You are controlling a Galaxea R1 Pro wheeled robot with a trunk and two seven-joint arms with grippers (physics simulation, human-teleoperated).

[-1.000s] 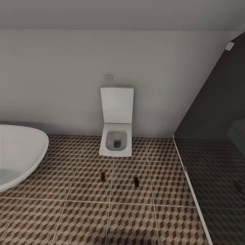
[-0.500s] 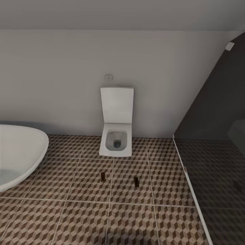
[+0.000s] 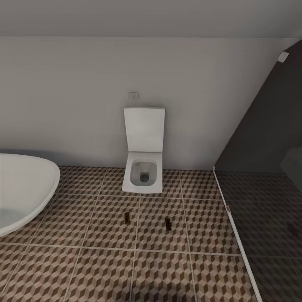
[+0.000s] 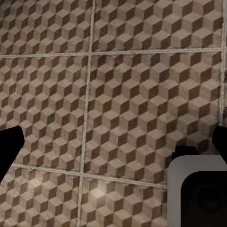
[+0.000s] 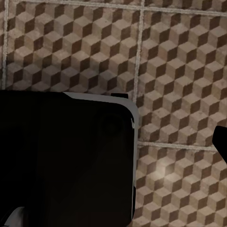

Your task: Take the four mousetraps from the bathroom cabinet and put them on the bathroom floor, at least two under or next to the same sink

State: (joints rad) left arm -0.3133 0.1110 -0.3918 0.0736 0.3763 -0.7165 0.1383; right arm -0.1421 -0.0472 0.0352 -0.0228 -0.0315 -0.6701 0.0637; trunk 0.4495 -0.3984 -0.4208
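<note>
Two dark fingertips of the left gripper (image 4: 113, 142) showed at opposite edges of the left wrist view, spread wide apart with nothing between them but the bathroom floor (image 4: 127, 94) and its cube-patterned tiles. A grey-and-black part of the robot (image 4: 198, 194) filled one corner there. Of the right gripper (image 5: 116, 182), one dark fingertip (image 5: 221, 139) showed at the edge of the right wrist view and a hint of another at a corner, far apart and holding nothing; a large black body with a pale rim (image 5: 66, 156) hid much of the tiles.

In the head view, two mousetraps lay flat on the floor in front of the white toilet (image 3: 144, 149), well apart from each other: the left mousetrap (image 3: 126, 216) and the right mousetrap (image 3: 168, 223). A white bathtub (image 3: 23, 188) curved in at the left, and a dark glass partition (image 3: 264, 167) stood at the right against the pale wall (image 3: 84, 105).
</note>
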